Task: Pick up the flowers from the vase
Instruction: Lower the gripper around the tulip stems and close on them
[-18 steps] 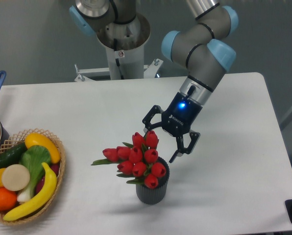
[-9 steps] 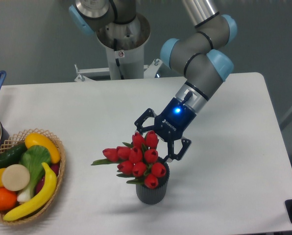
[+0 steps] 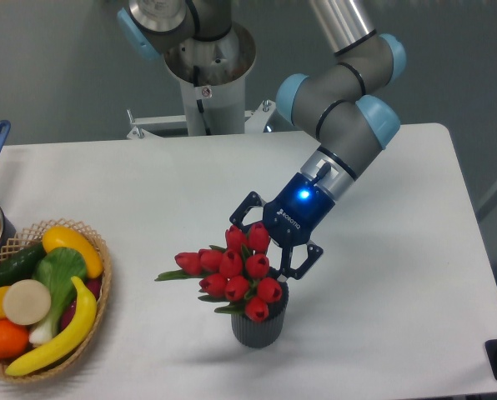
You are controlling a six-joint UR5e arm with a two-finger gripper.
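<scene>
The claw (image 3: 269, 247) is spread wide, its fingers straddling the topmost flowers (image 3: 233, 270) above the vase (image 3: 258, 328).

I saw my gripper (image 3: 269, 251), jaws spread, straddling the top of the flowers (image 3: 236, 271), which stood in the vase (image 3: 258, 327) on the white table (image 3: 399, 275) near a wicker basket (image 3: 94, 329).
</scene>
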